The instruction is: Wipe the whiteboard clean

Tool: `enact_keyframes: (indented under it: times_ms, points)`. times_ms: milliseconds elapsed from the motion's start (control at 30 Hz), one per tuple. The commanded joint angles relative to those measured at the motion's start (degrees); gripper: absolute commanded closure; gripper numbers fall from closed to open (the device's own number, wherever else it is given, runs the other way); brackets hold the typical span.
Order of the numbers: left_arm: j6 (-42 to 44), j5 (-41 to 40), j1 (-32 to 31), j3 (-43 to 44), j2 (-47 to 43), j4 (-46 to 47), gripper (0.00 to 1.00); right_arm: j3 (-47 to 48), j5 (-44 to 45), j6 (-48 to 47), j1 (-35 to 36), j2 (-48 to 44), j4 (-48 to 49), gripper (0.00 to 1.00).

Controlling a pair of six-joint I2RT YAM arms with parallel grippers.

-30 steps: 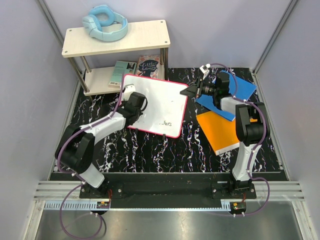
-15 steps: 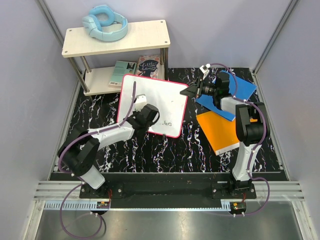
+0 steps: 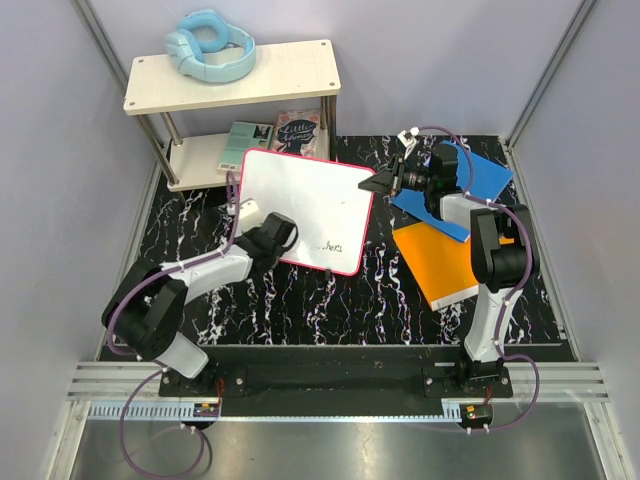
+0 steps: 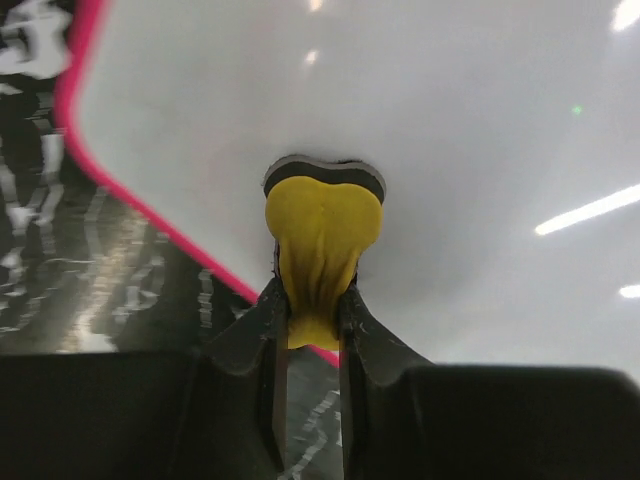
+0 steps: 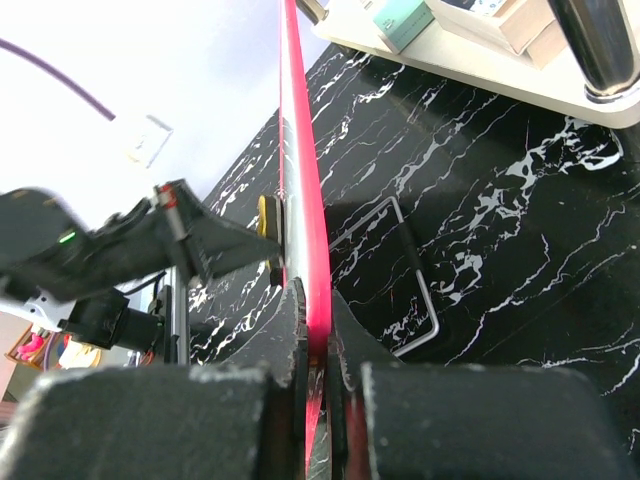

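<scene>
The whiteboard (image 3: 305, 200), white with a red-pink rim, is propped at a slant over the black marbled table. A short run of dark handwriting (image 3: 335, 245) shows near its lower right edge. My left gripper (image 4: 312, 300) is shut on a yellow eraser (image 4: 322, 225), whose dark pad presses on the board's white face (image 4: 450, 130) close to the pink rim. From above, the left gripper (image 3: 283, 232) is over the board's lower left part. My right gripper (image 5: 318, 300) is shut on the whiteboard's right edge (image 5: 300, 170), holding it up; from above this gripper (image 3: 378, 184) sits at the board's right corner.
A blue book (image 3: 480, 178) and an orange book (image 3: 440, 262) lie under the right arm. At the back left stands a two-level shelf (image 3: 290, 75) with blue headphones (image 3: 210, 45) on top and books (image 3: 275, 135) below. A wire stand (image 5: 410, 260) lies behind the board.
The left gripper with the eraser swept from the board's upper left down toward its middle, then came back to the lower left. The right gripper and board stayed put.
</scene>
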Motion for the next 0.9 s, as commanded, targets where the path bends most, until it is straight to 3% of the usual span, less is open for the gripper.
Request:
enact_keyframes:
  times_ms: [0,100,267,433,867]
  points:
    - [-5.9,-2.8,5.3,-4.5,-3.4,-3.5,1.00,-0.4,-5.9,-5.6,2.8,-1.2,0.9,1.00]
    - [-5.0,-3.1,6.6,-4.5,-3.7,-1.8,1.00,-0.5,-6.1,-5.7,2.7,-1.1,1.1,1.00]
    - [4.3,3.2,6.0,-0.7,0.2,6.8,1.00,-0.5,-6.1,-5.6,3.0,-1.2,1.1,1.00]
    - [11.1,-0.3,1.0,2.3,0.8,11.2,1.00,-0.5,-6.0,-5.7,3.0,-1.1,1.1,1.00]
    - [15.6,7.8,-7.1,11.0,12.4,15.7,1.00,-0.5,-6.1,-5.6,3.0,-1.2,1.0,1.00]
